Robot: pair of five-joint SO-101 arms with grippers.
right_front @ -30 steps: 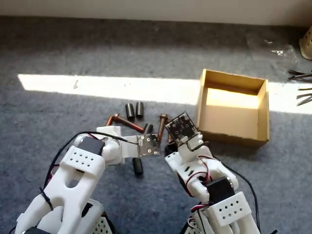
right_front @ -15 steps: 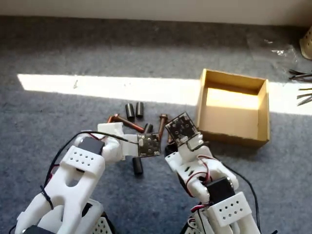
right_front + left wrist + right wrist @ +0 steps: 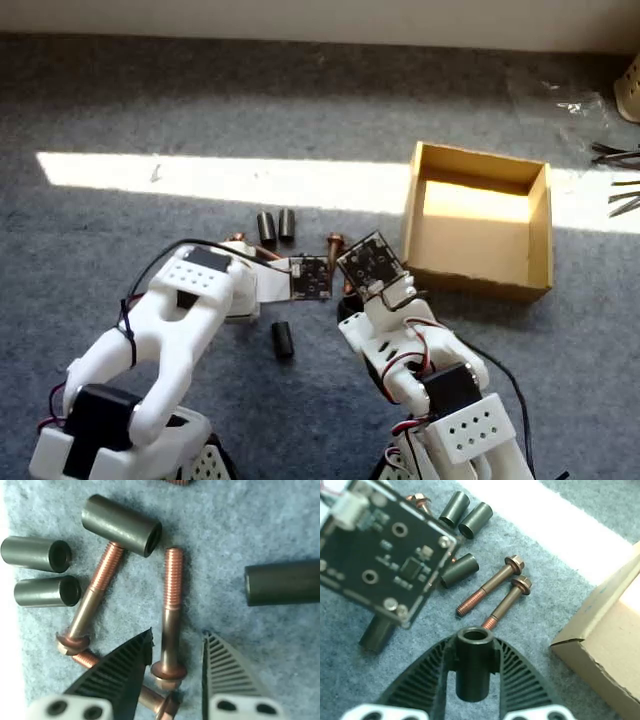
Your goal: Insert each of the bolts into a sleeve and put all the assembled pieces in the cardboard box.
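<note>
A bolt (image 3: 170, 625) is straddled by the left fingers (image 3: 122, 667), spread open; its length lies between them on the surface (image 3: 225, 530), head nearest. A sleeve (image 3: 470, 665) is clamped in the right fingers (image 3: 520, 680).

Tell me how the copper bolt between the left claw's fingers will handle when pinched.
The bolt looks like solid metal: probably stiff and heavy for its size. Its round shank could roll, though the flanged head and the carpet likely curb that. The left claw straddles the smooth shank, which may slip more than the threads.
</note>
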